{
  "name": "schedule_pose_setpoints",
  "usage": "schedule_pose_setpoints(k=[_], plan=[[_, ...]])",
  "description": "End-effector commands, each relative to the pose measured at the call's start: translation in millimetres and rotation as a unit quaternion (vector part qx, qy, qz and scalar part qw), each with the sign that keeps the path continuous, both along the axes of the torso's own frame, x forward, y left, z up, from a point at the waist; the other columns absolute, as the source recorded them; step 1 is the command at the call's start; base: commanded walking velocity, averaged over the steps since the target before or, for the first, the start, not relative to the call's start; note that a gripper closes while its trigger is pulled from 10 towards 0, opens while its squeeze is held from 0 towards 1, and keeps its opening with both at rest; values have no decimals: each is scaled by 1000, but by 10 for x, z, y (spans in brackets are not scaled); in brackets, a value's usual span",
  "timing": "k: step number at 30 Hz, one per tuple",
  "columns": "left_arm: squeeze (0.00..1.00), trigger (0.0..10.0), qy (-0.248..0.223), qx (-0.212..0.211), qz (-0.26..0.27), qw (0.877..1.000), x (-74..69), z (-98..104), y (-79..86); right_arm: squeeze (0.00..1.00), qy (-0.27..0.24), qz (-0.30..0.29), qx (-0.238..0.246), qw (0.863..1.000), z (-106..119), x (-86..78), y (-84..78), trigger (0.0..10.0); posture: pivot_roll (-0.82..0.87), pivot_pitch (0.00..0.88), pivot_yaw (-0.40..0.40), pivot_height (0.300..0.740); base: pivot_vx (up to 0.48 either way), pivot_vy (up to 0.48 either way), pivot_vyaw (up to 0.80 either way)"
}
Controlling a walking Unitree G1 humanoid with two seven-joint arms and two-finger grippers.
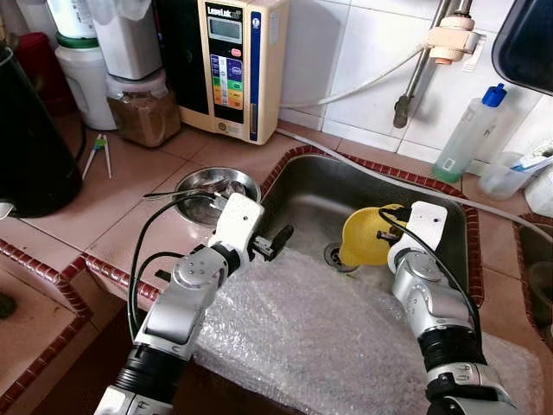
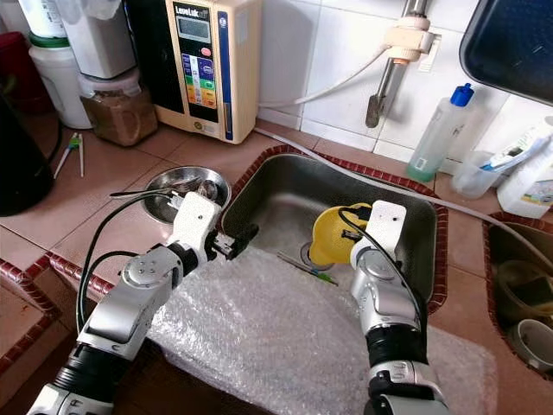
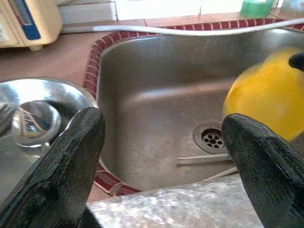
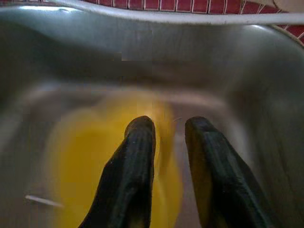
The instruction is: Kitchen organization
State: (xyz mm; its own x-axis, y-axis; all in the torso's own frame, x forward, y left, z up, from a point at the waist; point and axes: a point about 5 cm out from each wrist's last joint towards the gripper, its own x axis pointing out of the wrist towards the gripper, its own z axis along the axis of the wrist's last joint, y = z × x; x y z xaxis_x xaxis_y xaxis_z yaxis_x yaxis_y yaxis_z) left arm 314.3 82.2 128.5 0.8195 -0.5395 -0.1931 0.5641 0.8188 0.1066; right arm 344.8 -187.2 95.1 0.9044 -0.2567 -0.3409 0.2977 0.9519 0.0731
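**Yellow funnel in the sink, right arm nearest**

Head views: the yellow funnel [image 1: 367,235] sits in the steel sink [image 1: 302,194] by the drain, directly under the right gripper [image 4: 164,135].

Left wrist: the left gripper [image 3: 161,142] gapes wide, empty.

Right wrist: fingers narrowly parted around the blurred funnel; grip uncertain.

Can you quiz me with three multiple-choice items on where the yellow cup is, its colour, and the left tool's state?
1. Where is the yellow cup?
A. Inside the sink
B. On the bubble wrap
C. In the steel bowl

2. What colour is the dish soap bottle's cap?
A. Red
B. Blue
C. White

3. How is the left tool?
A. Shut on a spoon
B. Open, holding nothing
C. Shut on the cup

Answers: A, the cup sits in the basin by the right tool; B, the cap is blue; B, its fingers stand wide apart.
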Motion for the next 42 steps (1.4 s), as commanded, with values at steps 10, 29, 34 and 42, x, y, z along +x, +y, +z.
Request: schedule_pose_setpoints(k=[10, 29, 34, 42], plan=[[1000, 10000, -8, 4, -5, 1000, -15, 48, -48, 1000, -11, 4, 2, 1000, 29, 32, -32, 10000, 3, 0, -73, 740, 0, 0, 0], [749, 10000, -27, 1, 139, 990, 159, 153, 194, 1000, -174, 259, 96, 945, 499, -33, 665, 10000, -4, 0, -68, 740, 0, 0, 0], [0, 10000, 12, 35, 136, 990, 141, -1, 248, 90, -172, 296, 103, 934, 502, -95, 768, 10000, -3, 0, -72, 740, 0, 0, 0], [0, 10000, 41, 40, 152, 987, 135, -78, 287, 0, -178, 366, 104, 908, 561, -178, 901, 10000, -7, 0, -75, 740, 0, 0, 0]])
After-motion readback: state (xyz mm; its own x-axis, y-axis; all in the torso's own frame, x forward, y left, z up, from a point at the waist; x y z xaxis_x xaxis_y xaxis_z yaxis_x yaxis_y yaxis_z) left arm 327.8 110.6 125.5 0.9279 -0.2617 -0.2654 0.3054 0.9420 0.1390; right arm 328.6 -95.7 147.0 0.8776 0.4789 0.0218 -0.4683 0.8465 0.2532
